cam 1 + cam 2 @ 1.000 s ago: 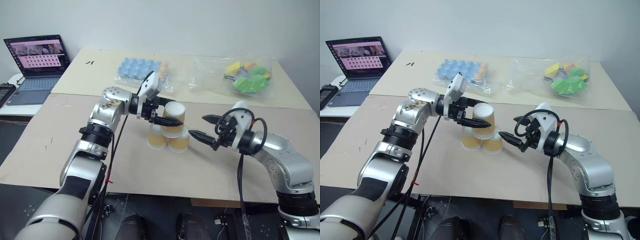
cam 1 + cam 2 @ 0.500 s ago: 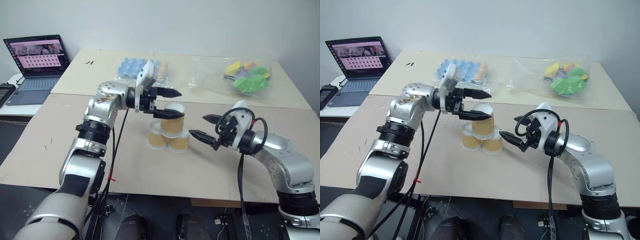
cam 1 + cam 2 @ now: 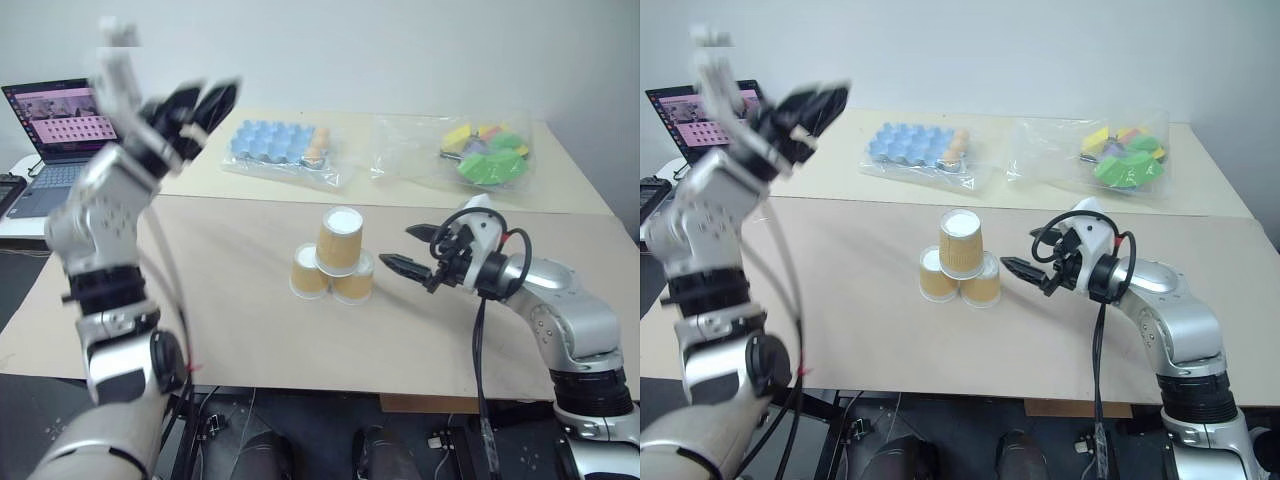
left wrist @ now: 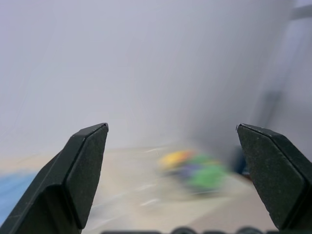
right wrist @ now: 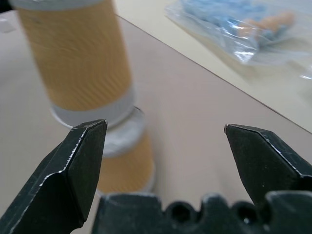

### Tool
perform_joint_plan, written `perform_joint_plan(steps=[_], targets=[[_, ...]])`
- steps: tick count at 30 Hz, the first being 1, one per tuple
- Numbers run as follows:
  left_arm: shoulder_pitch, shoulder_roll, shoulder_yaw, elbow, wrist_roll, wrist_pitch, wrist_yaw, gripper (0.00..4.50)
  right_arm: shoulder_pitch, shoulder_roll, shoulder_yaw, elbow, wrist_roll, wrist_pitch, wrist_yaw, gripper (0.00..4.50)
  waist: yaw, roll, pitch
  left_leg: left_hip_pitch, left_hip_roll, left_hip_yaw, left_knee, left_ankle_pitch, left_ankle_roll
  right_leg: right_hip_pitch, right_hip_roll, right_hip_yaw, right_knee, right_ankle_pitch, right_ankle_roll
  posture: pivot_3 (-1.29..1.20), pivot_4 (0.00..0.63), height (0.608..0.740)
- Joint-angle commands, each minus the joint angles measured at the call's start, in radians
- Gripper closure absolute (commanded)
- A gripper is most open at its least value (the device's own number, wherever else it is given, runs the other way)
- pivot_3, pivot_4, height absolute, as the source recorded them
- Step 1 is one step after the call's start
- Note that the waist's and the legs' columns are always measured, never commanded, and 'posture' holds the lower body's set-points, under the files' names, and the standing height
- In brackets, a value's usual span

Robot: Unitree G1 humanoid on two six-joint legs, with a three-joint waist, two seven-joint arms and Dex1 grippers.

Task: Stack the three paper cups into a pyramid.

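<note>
The three paper cups form a pyramid in the middle of the table: two tan-orange cups (image 3: 308, 273) (image 3: 355, 281) stand side by side and the third cup (image 3: 340, 240) rests on top of them, held by nothing. My right gripper (image 3: 396, 247) hovers open just right of the stack, pointing at it without touching. In the right wrist view the top cup (image 5: 78, 58) and a lower cup (image 5: 127, 163) lie beyond the open fingers (image 5: 80, 161). My left gripper (image 3: 205, 100) is open and empty, raised high at the far left, well away from the cups.
A laptop (image 3: 60, 115) sits at the far left. At the back of the table lie a blue moulded tray in clear plastic (image 3: 280, 145) and a clear bag of coloured pieces (image 3: 485, 150). The table's front edge (image 3: 330, 385) runs well below the stack.
My left gripper has let go of the top cup and swung up and to the left, away from the stack. The top cup stays on the two lower cups. The right gripper stays open beside them.
</note>
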Motion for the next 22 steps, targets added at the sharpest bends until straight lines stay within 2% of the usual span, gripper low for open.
perform_joint_plan(steps=[1,5,9,13,15,18,22], targets=[[0.136,-0.029,0.072,-0.141,0.072,-0.072,0.203,0.01,-0.041,0.001,-0.053,0.059,-0.04,-0.063,-0.054,0.0,0.003,-0.003,0.002,-0.001,0.0,0.0,0.0,0.0,0.0,0.0,0.0,0.0,0.001,0.0,0.0,0.0,0.15,0.733],[0.285,-0.072,0.086,-0.198,0.116,-0.105,0.31,0.01,-0.056,0.01,-0.031,0.158,-0.121,-0.106,-0.12,0.0,0.023,-0.007,0.004,-0.007,0.002,-0.002,0.004,0.0,0.0,-0.003,0.0,-0.005,0.003,0.0,0.0,0.0,0.15,0.733],[0.379,-0.089,0.084,-0.224,0.147,-0.171,0.358,0.01,-0.077,0.049,-0.025,0.237,-0.189,-0.127,-0.22,0.0,0.027,-0.007,0.004,-0.005,0.001,-0.001,0.004,-0.001,0.001,-0.001,-0.002,-0.005,0.003,0.0,0.0,0.0,0.15,0.733],[0.416,-0.102,0.078,-0.231,0.13,-0.221,0.356,0.01,-0.088,0.145,-0.093,0.408,-0.304,-0.195,-0.519,0.0,0.027,-0.007,0.004,-0.005,0.002,0.0,0.006,-0.001,0.001,-0.002,-0.002,-0.005,0.003,0.0,0.0,0.0,0.15,0.733],[0.423,-0.104,0.071,-0.226,0.116,-0.241,0.335,0.01,-0.057,0.181,-0.142,0.467,-0.317,-0.253,-0.611,0.0,0.028,-0.007,0.004,-0.005,0.002,0.0,0.006,-0.001,0.0,-0.001,-0.002,-0.005,0.003,0.0,0.0,0.0,0.15,0.733],[0.427,-0.09,0.056,-0.203,0.127,-0.278,0.319,0.01,-0.035,0.204,-0.185,0.486,-0.301,-0.324,-0.64,0.0,0.025,-0.007,0.004,-0.005,0.002,0.001,0.006,-0.001,0.0,-0.002,-0.002,-0.004,0.003,0.0,0.0,0.0,0.15,0.733],[0.442,-0.08,0.032,-0.175,0.142,-0.336,0.29,0.01,-0.015,0.221,-0.179,0.49,-0.304,-0.354,-0.639,0.0,0.009,-0.007,0.003,-0.005,0.001,0.002,0.005,-0.001,0.0,-0.002,-0.001,-0.004,0.004,0.0,0.0,0.0,0.15,0.733]])
